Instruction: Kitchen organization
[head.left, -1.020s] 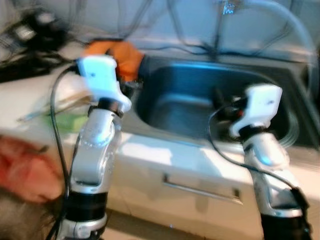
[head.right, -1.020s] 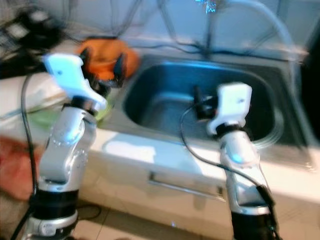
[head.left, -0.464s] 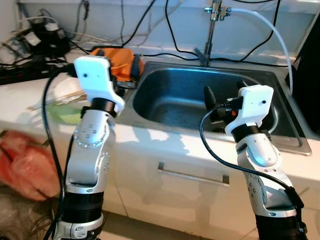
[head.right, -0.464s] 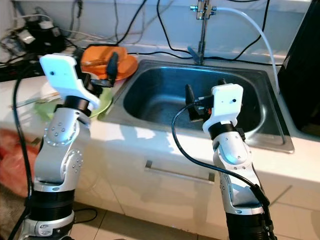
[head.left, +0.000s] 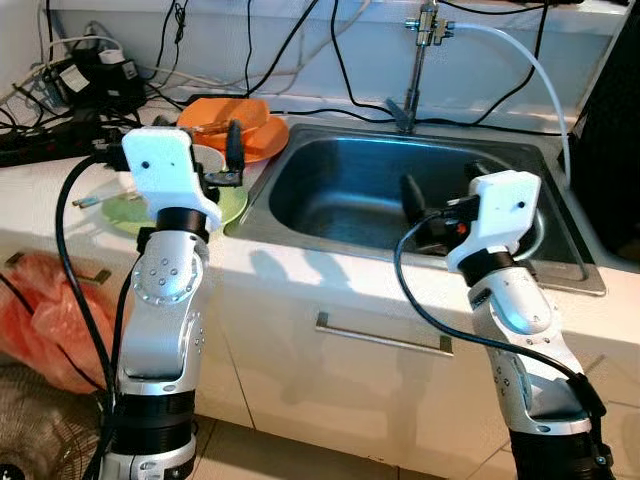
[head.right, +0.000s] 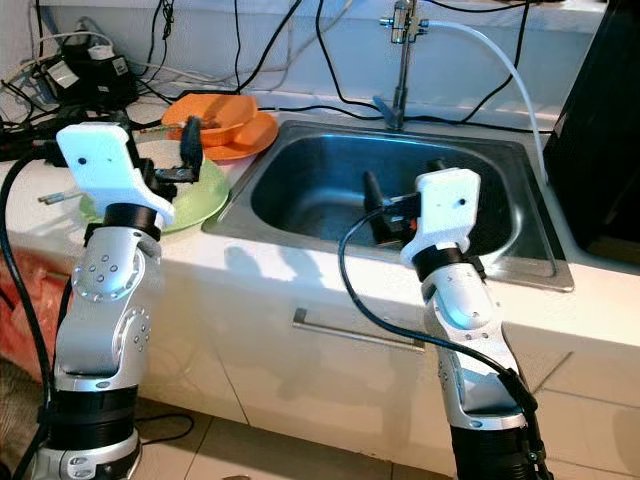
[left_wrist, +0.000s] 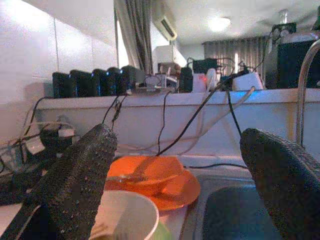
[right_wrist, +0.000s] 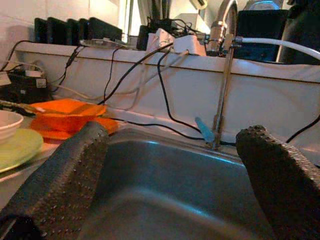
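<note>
The left pincer (head.right: 185, 150), spread and empty, hovered at centre left over the green plate (head.right: 195, 200) and white bowl (left_wrist: 125, 217); the orange dishes (head.right: 215, 118) lay just beyond, upper left. The right pincer (head.left: 440, 200), also spread, hung over the sink (head.left: 340, 190) mid-frame on the table (head.left: 330, 285).
</note>
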